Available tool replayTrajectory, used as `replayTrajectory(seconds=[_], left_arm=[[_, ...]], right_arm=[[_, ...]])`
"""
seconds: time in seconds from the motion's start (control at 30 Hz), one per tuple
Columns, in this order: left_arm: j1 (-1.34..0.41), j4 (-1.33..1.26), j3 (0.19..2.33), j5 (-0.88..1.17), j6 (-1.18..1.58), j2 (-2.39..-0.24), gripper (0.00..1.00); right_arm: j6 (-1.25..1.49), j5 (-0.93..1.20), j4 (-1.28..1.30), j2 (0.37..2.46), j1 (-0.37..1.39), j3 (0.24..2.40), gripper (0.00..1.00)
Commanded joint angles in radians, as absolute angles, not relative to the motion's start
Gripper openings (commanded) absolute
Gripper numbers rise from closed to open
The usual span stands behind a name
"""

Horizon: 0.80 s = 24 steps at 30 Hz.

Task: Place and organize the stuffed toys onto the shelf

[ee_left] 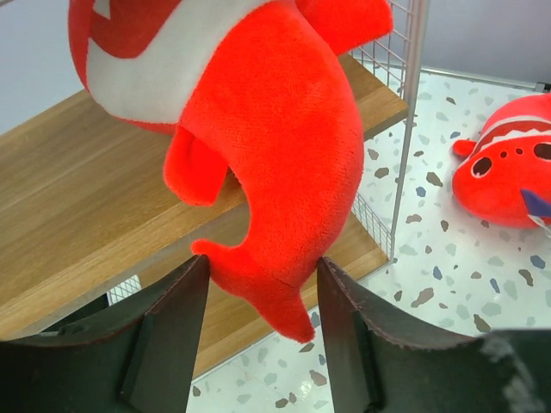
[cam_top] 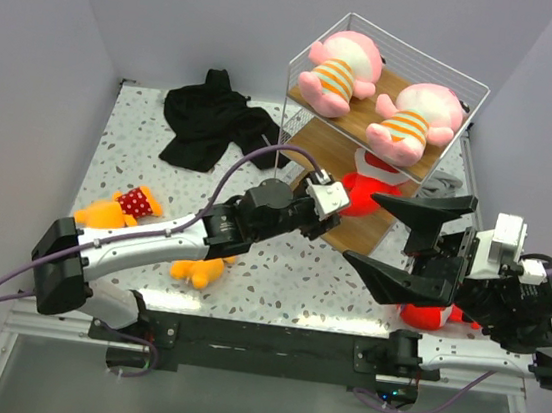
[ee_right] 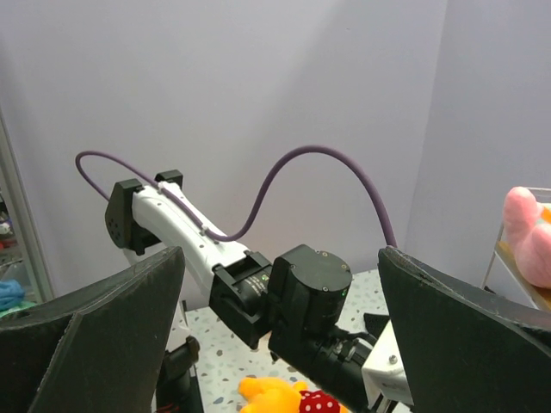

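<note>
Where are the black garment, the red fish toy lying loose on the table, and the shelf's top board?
black garment [cam_top: 206, 117]: top external view, middle of the crumpled cloth.
loose red fish toy [ee_left: 508, 185]: left wrist view, its red cheek.
top board [cam_top: 348, 125]: top external view, bare wood near its edge.

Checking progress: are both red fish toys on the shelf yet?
No: one red fish lies on the speckled table, outside the shelf's wire frame.

A black garment [cam_top: 211, 118] lies crumpled on the speckled white tabletop [cam_top: 288, 269], toward the back and close to the pale rear wall [cam_top: 209, 17]. A grey cloth [cam_top: 442, 184] shows partly at the right side, mostly hidden
</note>
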<state>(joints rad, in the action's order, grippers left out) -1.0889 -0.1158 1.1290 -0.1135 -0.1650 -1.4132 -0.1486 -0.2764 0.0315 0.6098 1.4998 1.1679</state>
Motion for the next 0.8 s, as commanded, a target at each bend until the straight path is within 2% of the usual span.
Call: replayTrajectory(seconds=[0.0, 0.1, 0.27, 0.33, 0.37, 0.47, 0.77], left_arm=[[-1.094, -0.219, 1.126, -0.155, -0.183, -1.430, 0.51], [-1.094, -0.244, 1.138, -0.178, -0.183, -1.440, 0.43], [-1.094, -0.288, 1.147, -0.190, -0.183, -1.440, 0.36], [-1.094, -0.287, 1.154, -0.192, -0.183, -1.440, 0.38], [-1.094, -0.287, 1.152, -0.192, -0.181, -1.437, 0.43], [-1.094, -0.304, 1.141, -0.186, -0.175, -1.424, 0.44], [-1.094, -0.321, 1.187, -0.184, -0.181, -1.474, 0.37]], right_arm=[[-0.163, -0.278, 0.005, 0.618, 1.505, 1.180, 0.98], [-0.161, -0.273, 0.003, 0.618, 1.506, 1.180, 0.99], [-0.166, -0.275, 0.005, 0.617, 1.505, 1.175, 0.99], [-0.169, -0.281, 0.005, 0.615, 1.505, 1.172, 0.99], [-0.172, -0.282, 0.005, 0.615, 1.505, 1.170, 0.99], [-0.175, -0.287, 0.005, 0.612, 1.505, 1.167, 0.99], [-0.170, -0.285, -0.012, 0.601, 1.505, 1.166, 0.99]])
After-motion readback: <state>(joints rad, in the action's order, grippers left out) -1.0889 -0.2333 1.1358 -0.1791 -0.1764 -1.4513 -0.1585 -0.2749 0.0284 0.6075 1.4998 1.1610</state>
